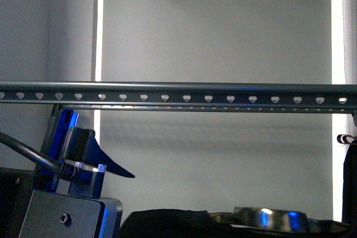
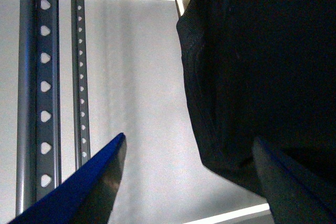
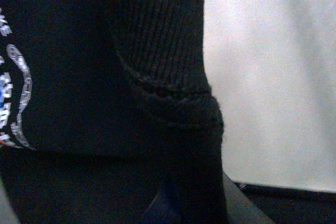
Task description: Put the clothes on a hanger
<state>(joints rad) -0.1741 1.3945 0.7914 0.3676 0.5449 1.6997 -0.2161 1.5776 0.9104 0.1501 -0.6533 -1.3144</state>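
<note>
- Spreading the left tool (image 2: 189,145) wide below the rail (image 1: 178,94), pinching nothing; black T-shirt (image 2: 252,66) draped against one finger.
- Cannot tell the right tool's (image 3: 194,208) grip: buried in black fabric.
- Not hung yet: nothing on the rail; left to do, lifting the T-shirt from below the rail onto it.
- Cannot read the white lettering (image 3: 16,98); no brand made out.

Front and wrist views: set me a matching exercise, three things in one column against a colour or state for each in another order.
Things:
1. rail
2. T-shirt
3. left gripper

Descriptions:
A. blue, jaws wide apart
B. dark grey-green, with a row of heart-shaped holes
C. black, with white lettering

Pairs: 1-B; 2-C; 3-A
</note>
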